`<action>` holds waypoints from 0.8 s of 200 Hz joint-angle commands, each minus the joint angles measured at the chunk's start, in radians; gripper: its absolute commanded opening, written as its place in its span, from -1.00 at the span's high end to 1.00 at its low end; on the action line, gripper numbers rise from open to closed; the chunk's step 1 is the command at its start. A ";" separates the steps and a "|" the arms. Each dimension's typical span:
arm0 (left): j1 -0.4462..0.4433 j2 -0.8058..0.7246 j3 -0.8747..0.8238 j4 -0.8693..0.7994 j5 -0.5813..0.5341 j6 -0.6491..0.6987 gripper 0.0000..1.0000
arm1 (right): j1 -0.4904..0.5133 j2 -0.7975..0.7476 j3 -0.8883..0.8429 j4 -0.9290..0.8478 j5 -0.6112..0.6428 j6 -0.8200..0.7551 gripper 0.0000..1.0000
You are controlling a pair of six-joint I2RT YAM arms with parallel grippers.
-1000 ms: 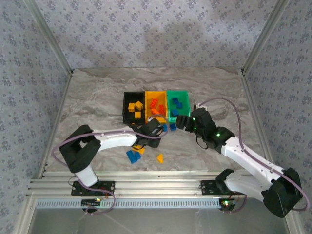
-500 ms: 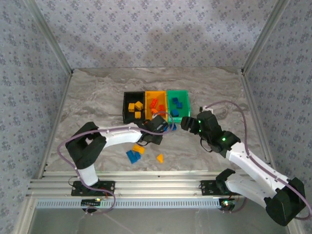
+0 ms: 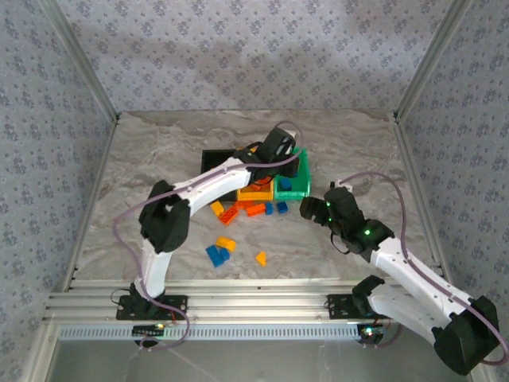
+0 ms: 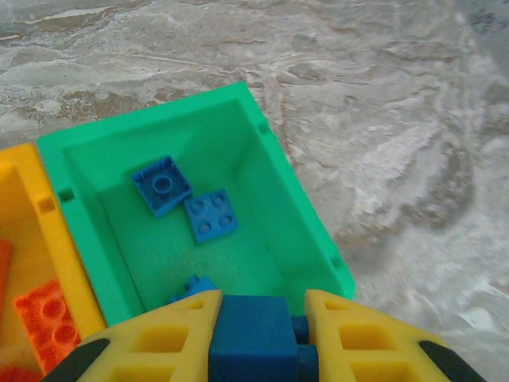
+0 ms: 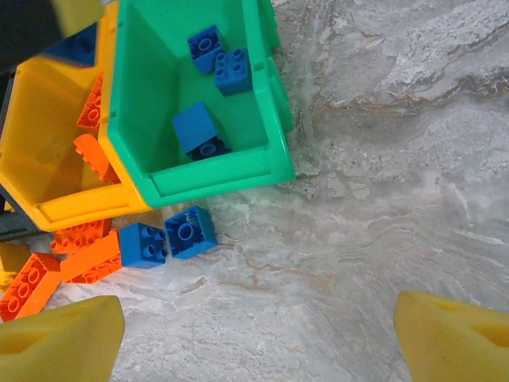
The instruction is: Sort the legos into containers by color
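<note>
My left gripper [image 4: 258, 306] is shut on a dark blue lego [image 4: 253, 338] and hangs over the near end of the green container [image 4: 306, 215], which holds blue legos [image 4: 161, 185]. From above, the left gripper [image 3: 280, 157] sits over the green container [image 3: 302, 171]. Beside that container are the yellow-orange one [image 3: 256, 191] with orange-red legos and the black one [image 3: 213, 155], half hidden by the arm. My right gripper [image 5: 254, 342] is open above bare table, just right of two blue legos [image 5: 191, 231] lying in front of the green container [image 5: 207, 171].
Loose legos lie in front of the containers: orange-red ones [image 3: 254, 209], a yellow one [image 3: 226, 243], blue ones [image 3: 215, 255] and a yellow wedge [image 3: 261, 258]. Metal frame rails and patterned walls enclose the marble table [image 3: 358, 151].
My left gripper shut on a blue lego on the table, then swung up and back over the green container. The right gripper drew slightly back to the right, still open.
</note>
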 commanded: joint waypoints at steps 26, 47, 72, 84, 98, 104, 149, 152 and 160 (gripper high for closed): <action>0.019 0.182 0.260 -0.155 -0.001 0.025 0.37 | -0.010 -0.033 -0.015 -0.034 0.009 0.016 -0.80; 0.021 0.215 0.320 -0.179 0.014 0.018 0.06 | -0.011 -0.033 -0.018 -0.024 -0.016 0.010 -0.82; 0.019 0.201 0.344 -0.174 0.039 0.002 -0.38 | -0.012 -0.027 -0.021 -0.009 -0.045 -0.002 -0.85; 0.017 0.176 0.342 -0.169 0.046 -0.003 -0.48 | -0.011 -0.023 -0.023 0.001 -0.069 -0.009 -0.85; 0.014 0.126 0.306 -0.150 0.053 -0.007 -0.59 | -0.010 -0.011 -0.023 0.015 -0.122 -0.027 -0.85; 0.014 0.091 0.272 -0.131 0.055 -0.012 -0.62 | -0.007 -0.002 -0.020 0.021 -0.149 -0.036 -0.85; 0.014 -0.275 -0.198 0.077 0.037 -0.059 -0.97 | 0.190 0.140 0.006 0.016 -0.213 -0.082 -0.85; 0.015 -0.304 -0.232 0.084 0.034 -0.061 -0.98 | 0.209 0.153 0.008 0.018 -0.210 -0.087 -0.85; 0.014 -0.378 -0.321 0.105 0.017 -0.069 -0.99 | 0.260 0.188 0.014 0.022 -0.212 -0.095 -0.85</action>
